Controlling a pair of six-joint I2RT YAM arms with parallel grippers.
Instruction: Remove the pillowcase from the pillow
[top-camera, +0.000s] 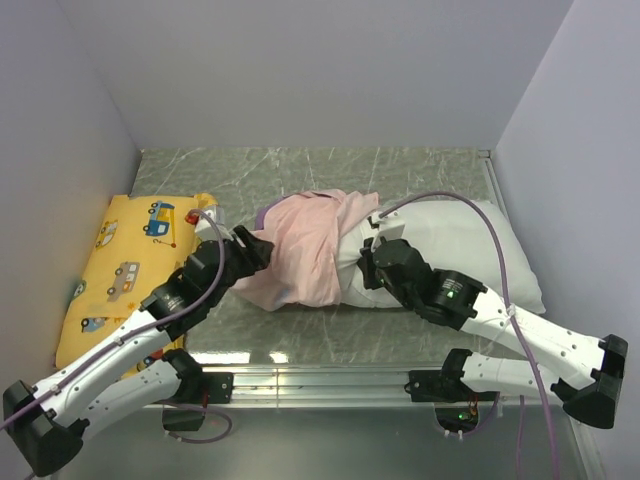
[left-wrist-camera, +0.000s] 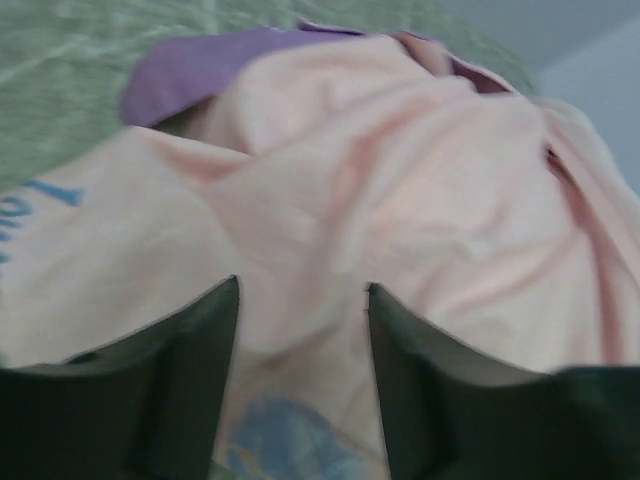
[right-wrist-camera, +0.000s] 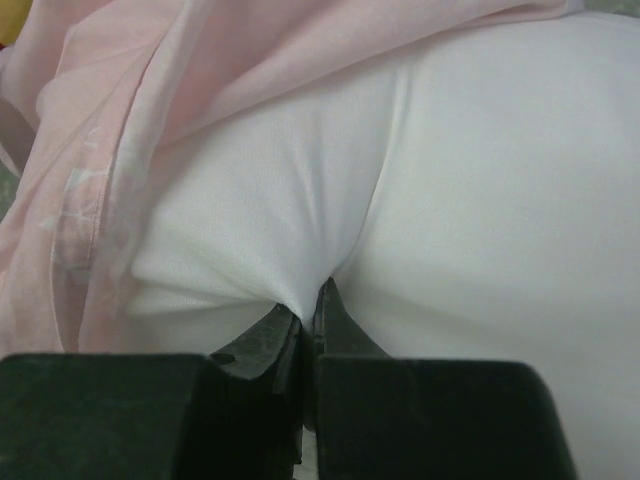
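From above, the thin pale pink, purple-edged fabric pillowcase (top-camera: 305, 250) covers the left end of the large plain white puffy pillow (top-camera: 455, 235), and the right arm (top-camera: 445, 290) hides part of its near edge. The left arm (top-camera: 130, 345) overlaps the yellow vehicle-print pillow (top-camera: 125, 235). The left wrist view is blurred; blue print on the fabric is unreadable. The right wrist view cuts the pillow off at its right edge.

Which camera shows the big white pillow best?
The top camera: the pillow lies there partly out of the pink pillowcase. The right wrist camera shows white fabric pinched in the right claw. The left wrist camera shows none.
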